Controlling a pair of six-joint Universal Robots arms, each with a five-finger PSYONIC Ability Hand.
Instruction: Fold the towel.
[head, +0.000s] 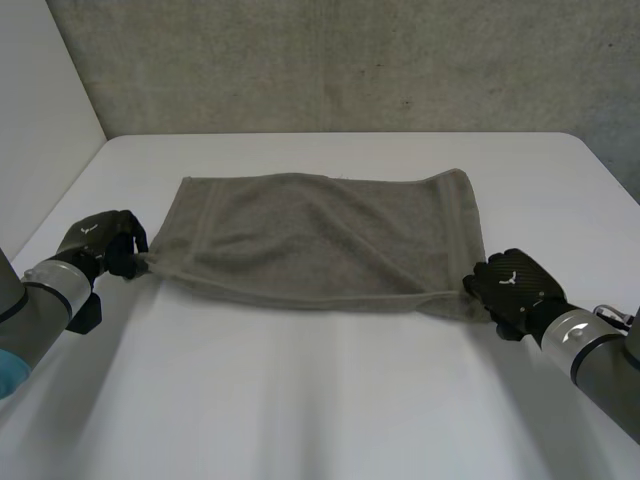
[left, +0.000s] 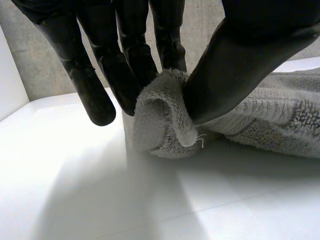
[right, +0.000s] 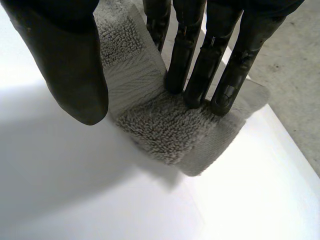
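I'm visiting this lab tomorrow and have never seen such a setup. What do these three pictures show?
This is a robot with two arms, each ending in a black hand with fingers and a thumb. The head view looks down from a camera between and behind the arms. The other two views come from cameras on the wrists, looking along each hand's palm. On the white table lies a grey towel. The left hand pinches the towel's near left corner between thumb and fingers. The right hand is at the near right corner: its straight fingers press on the cloth, with its thumb beside the cloth, so it grips nothing.
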